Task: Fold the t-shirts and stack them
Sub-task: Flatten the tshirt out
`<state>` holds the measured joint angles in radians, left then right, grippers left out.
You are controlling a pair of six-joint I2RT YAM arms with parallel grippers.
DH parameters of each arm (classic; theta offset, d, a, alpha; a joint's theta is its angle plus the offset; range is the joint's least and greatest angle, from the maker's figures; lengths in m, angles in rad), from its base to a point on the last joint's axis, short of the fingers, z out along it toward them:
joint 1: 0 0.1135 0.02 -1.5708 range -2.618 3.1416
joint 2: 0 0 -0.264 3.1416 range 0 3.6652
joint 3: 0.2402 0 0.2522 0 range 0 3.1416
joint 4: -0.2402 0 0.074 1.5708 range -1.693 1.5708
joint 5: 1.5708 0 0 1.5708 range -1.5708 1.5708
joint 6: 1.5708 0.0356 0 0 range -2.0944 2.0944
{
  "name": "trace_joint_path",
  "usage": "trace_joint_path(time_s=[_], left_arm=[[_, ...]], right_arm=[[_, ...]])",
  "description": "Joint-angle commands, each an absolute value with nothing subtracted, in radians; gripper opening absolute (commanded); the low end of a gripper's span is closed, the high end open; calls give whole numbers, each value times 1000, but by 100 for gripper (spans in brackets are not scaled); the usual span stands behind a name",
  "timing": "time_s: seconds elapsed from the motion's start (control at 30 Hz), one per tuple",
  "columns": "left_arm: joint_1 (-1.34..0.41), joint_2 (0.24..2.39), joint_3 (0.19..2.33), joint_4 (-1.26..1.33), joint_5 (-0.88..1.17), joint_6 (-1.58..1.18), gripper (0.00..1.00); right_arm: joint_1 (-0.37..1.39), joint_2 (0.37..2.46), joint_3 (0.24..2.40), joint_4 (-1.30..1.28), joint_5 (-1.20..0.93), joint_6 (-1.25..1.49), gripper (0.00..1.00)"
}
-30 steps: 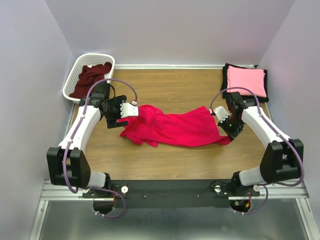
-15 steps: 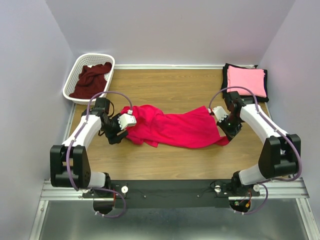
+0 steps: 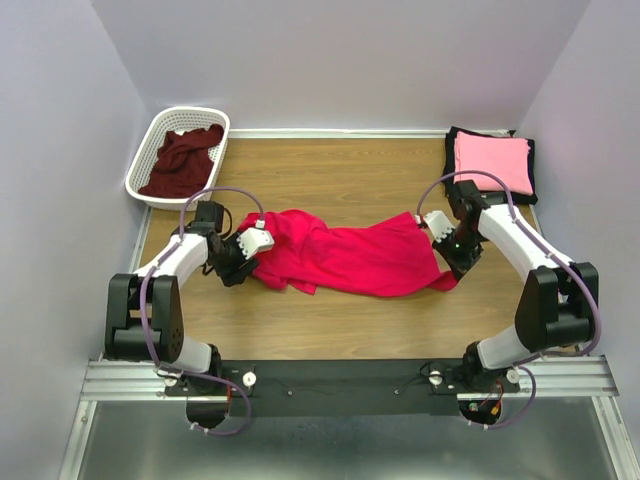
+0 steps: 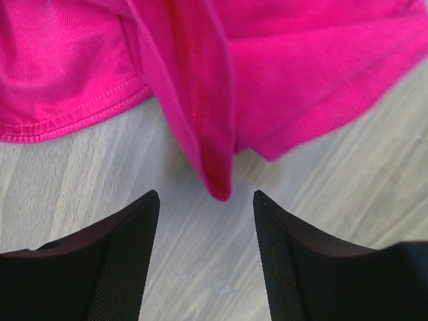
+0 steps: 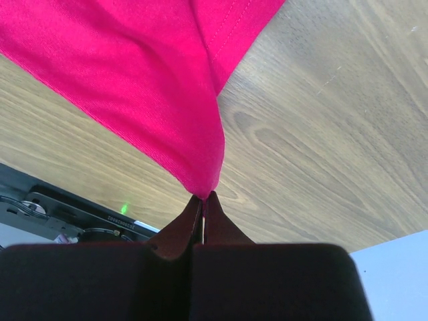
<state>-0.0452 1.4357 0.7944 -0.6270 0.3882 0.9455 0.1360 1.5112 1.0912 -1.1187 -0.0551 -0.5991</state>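
Observation:
A crimson-red t-shirt (image 3: 350, 258) lies crumpled across the middle of the wooden table. My right gripper (image 3: 452, 272) is shut on its right corner (image 5: 200, 175), the cloth pinched between the closed fingertips. At the shirt's left end my left gripper (image 3: 248, 262) is low over the table, its jaws open, and a red fold tip (image 4: 217, 180) lies just ahead of the gap between them. A folded pink t-shirt (image 3: 491, 163) rests on a black one (image 3: 450, 148) at the back right. A dark maroon t-shirt (image 3: 185, 160) fills the basket.
The white lattice basket (image 3: 150, 140) stands at the back left corner. Bare wood (image 3: 340, 175) stretches behind the red shirt and in front of it. The black base rail (image 3: 340, 380) runs along the near edge.
My left gripper came down and nearer along the shirt's left end, and its jaws have narrowed. The right gripper has kept its pinch and barely shifted.

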Motion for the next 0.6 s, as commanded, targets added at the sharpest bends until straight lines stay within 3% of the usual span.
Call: trace_joint_path(time_s=[0.0, 0.13, 0.23, 0.4, 0.57], left_arm=[[-46, 1469, 813, -574, 422, 919, 64], [-52, 1493, 825, -572, 439, 927, 57], [-51, 1499, 837, -574, 448, 928, 41], [-51, 1493, 859, -600, 471, 931, 41], [-51, 1483, 862, -601, 471, 928, 50]], right_arm=[[130, 1519, 1118, -1137, -69, -588, 1], [130, 1520, 1117, -1135, -67, -583, 0], [130, 1522, 1118, -1137, -67, -581, 1], [130, 1517, 1123, -1138, -74, -586, 0], [130, 1519, 1124, -1141, -86, -586, 0]])
